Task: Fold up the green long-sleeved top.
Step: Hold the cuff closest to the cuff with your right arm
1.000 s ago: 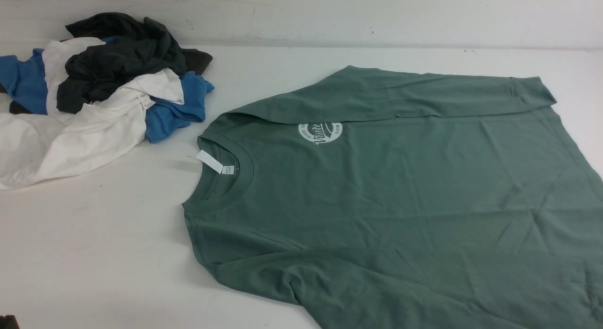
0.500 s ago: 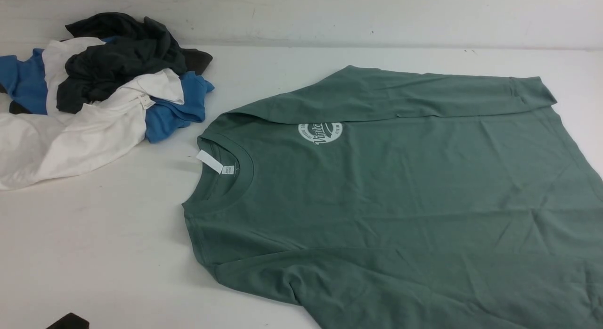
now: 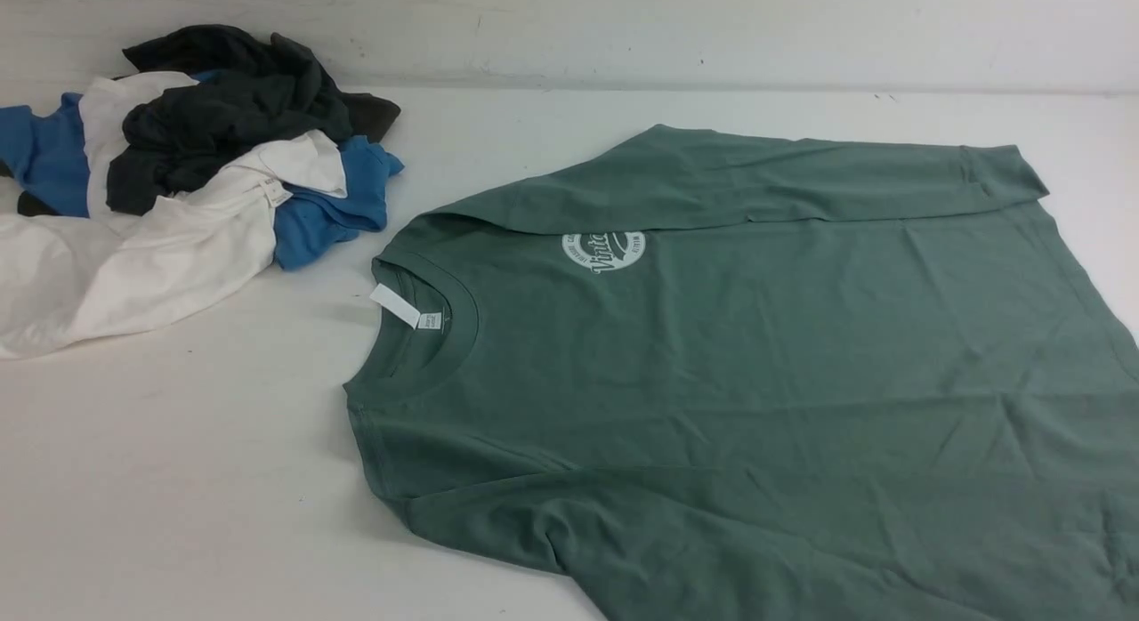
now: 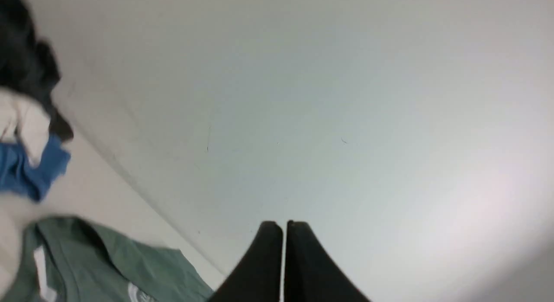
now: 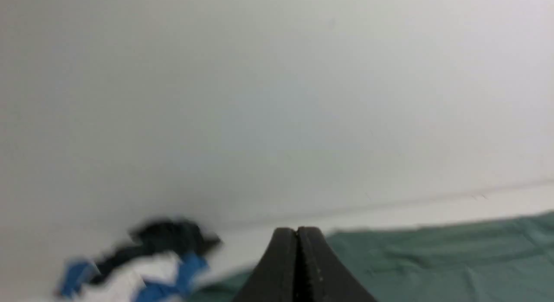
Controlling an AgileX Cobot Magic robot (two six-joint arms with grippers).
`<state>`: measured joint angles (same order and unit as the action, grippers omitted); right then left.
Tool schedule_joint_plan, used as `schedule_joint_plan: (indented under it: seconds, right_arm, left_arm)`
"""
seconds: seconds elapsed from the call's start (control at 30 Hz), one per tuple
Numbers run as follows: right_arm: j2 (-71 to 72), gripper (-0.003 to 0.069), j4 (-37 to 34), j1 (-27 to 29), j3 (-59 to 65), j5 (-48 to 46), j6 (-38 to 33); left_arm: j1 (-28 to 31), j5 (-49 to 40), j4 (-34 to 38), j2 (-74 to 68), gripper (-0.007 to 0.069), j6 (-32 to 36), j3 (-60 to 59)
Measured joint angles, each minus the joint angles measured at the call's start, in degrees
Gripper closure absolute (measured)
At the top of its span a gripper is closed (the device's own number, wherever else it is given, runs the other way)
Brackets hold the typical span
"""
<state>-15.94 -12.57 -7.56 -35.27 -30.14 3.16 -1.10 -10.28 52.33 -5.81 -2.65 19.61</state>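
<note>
Green long-sleeved top (image 3: 756,381) spread on table (image 3: 178,479) | left fingers (image 4: 263,261) closed, empty | right fingers (image 5: 281,267) closed, seemingly empty

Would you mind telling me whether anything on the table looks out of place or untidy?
Two things: the white neck tag of the green long-sleeved top pokes out over the collar, and a crumpled heap of blue, white and dark garments sits far left. Nothing looks damaged.

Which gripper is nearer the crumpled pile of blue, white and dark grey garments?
Left, likely. The left gripper, shut, sees the pile close and large; the right gripper, shut, sees it small and far, beyond the sage-green cotton top. Neither touches it.
</note>
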Motion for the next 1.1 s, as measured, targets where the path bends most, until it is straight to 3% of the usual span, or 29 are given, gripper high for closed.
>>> schedule_joint_plan:
  seconds: [0.13, 0.17, 0.27, 0.53, 0.73, 0.87, 1.1]
  right_arm:
    - [-17.30, 0.0671, 12.99, 0.00, -9.33, -27.25, 2.16]
    - [-18.06, 0.0671, 12.99, 0.00, -9.33, -27.25, 2.16]
    - [-30.25, 0.0670, 19.57, 0.00, -9.72, -36.40, 6.57]
    - [-47.65, 0.0669, 23.42, 0.89, -11.15, -34.16, 8.61]
    - [-57.56, 0.0669, 21.75, 10.11, -19.13, -32.23, 6.37]
    - [-65.21, 0.0668, 15.64, 18.17, -25.57, -31.63, 1.77]
    - [-77.13, 0.0617, 13.36, 21.01, -26.68, -30.30, -2.04]
  left_arm:
    - [0.00, -14.65, -0.55, -14.76, 0.0625, 9.90, 6.65]
    - [0.00, -15.59, -0.64, -15.60, 0.0625, 10.19, 6.80]
    - [-0.10, -31.88, -3.21, -32.76, 0.0625, 15.59, 8.95]
    - [-0.10, -43.91, -5.52, -52.93, 0.0625, 26.37, 14.77]
    - [-0.10, -45.01, -5.91, -58.33, 0.0625, 27.93, 16.85]
    - [-0.10, -44.86, -6.78, -58.46, 0.0625, 28.85, 16.92]
    - [-0.10, -43.95, -6.95, -58.46, 0.0625, 30.03, 16.92]
